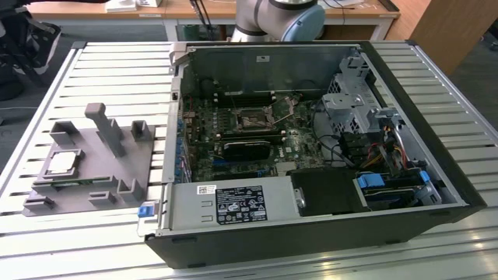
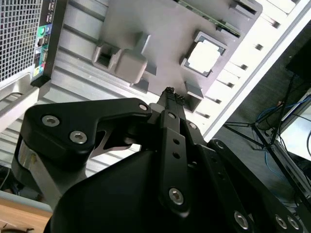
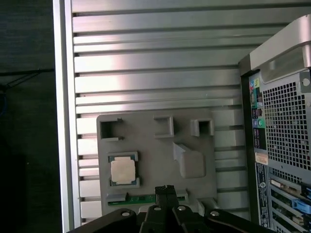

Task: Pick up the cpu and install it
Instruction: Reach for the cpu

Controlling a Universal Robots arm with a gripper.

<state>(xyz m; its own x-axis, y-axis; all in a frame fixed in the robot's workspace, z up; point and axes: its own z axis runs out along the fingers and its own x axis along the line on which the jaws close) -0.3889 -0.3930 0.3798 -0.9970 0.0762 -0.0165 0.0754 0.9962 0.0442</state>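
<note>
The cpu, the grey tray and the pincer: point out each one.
cpu (image 3: 122,171): first wrist view, middle of its metal top.
grey tray (image 3: 150,158): first wrist view, bare floor beside the cpu.
pincer (image 3: 166,189): first wrist view, between its closed tips.

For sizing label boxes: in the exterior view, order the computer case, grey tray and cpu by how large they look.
1. computer case
2. grey tray
3. cpu, which sits in the tray, so nearness to the camera hardly matters.

No legible text anywhere. Print on black-and-white rectangular sticker (image 1: 241,206) atop silvery metal power-supply box (image 1: 190,214) too small to make out.
</note>
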